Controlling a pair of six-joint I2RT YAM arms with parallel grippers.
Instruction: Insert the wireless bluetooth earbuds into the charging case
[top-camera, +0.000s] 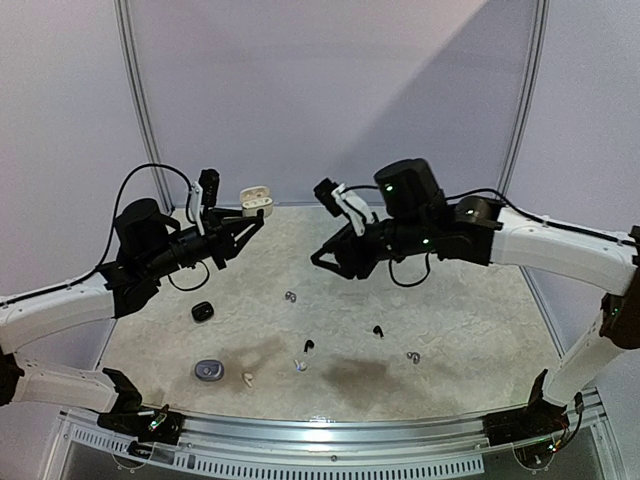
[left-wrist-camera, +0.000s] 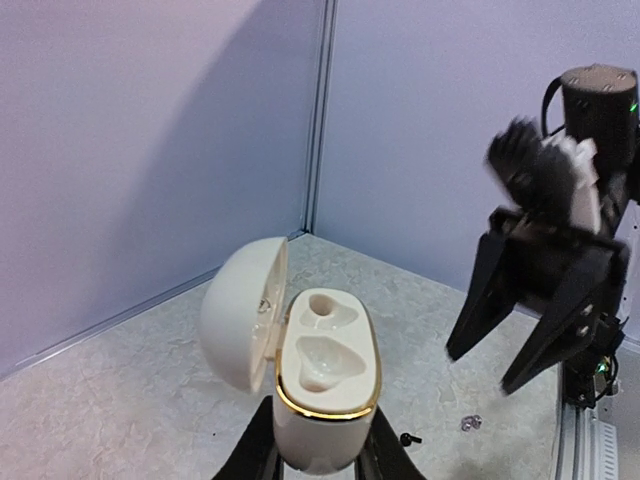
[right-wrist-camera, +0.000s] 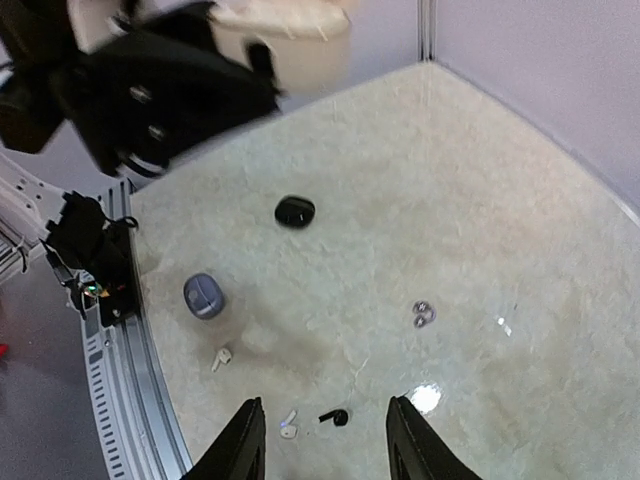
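By the near edge of the beige marbled table (top-camera: 480, 330), left of centre, lie a closed grey-blue pebble-shaped case (top-camera: 208, 370), one tiny white earbud (top-camera: 247, 379) and a second white earbud (top-camera: 299, 365). Just farther in are two black earbuds (top-camera: 308, 345), apart, with a silvery-grey earbud (top-camera: 413, 357) to their right. A closed black case (top-camera: 202, 311) sits toward the left edge. Above the far half, the left jaws are clamped on an open white gold-rimmed charging case (left-wrist-camera: 325, 390). The right jaws hang apart, facing it.
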